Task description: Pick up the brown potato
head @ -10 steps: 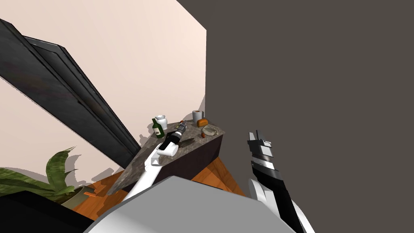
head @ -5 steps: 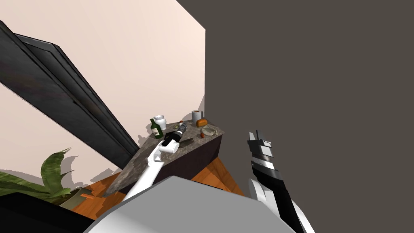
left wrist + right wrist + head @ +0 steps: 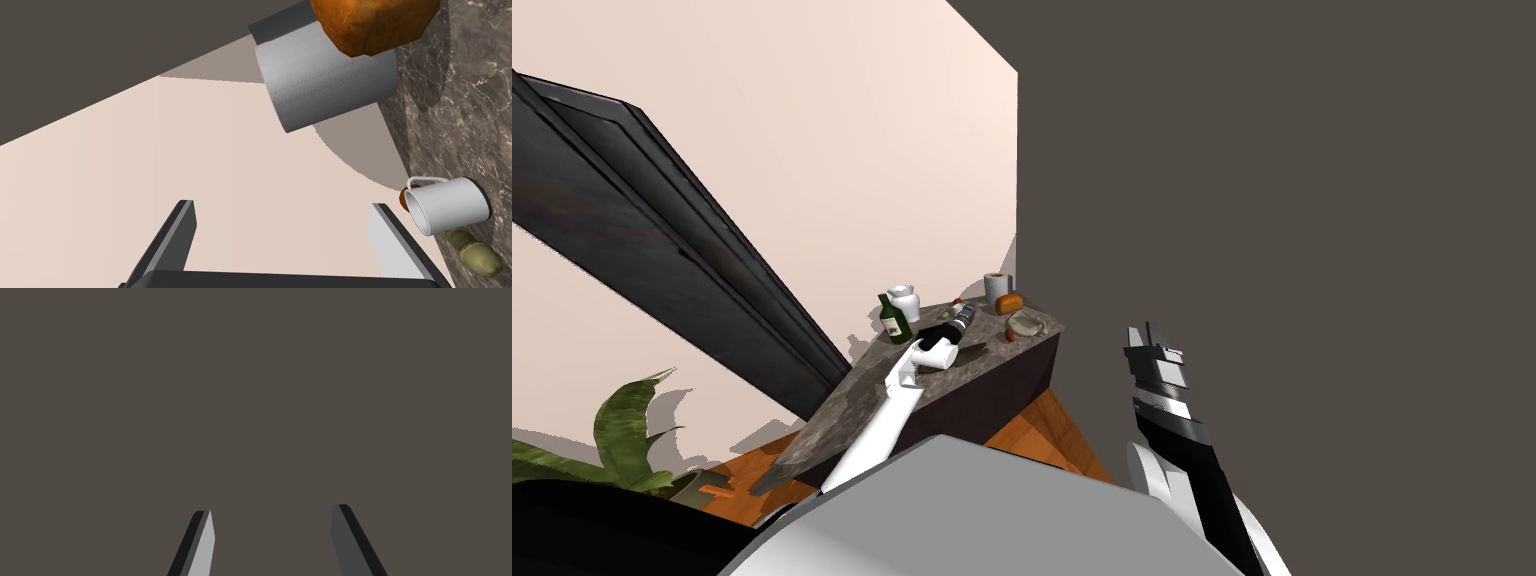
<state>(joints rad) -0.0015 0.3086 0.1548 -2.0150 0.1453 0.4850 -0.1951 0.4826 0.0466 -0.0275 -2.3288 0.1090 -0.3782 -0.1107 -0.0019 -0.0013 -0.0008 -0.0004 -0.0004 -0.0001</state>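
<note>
Potato (image 3: pixel 477 255) lies on the surface (image 3: pixel 465 100) just beside the mug (image 3: pixel 450 205), outside the spread left claw (image 3: pixel 281 205), not between its fingers; right claw (image 3: pixel 274 510), also spread, is well apart.

Olive-tan potato (image 3: pixel 480 259), wht mug (image 3: pixel 450 206), veined ctr (image 3: pixel 470 100)

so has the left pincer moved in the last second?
Yes. Judged against the bottle, the left pincer has crept farther along the counter toward the roll.
</note>
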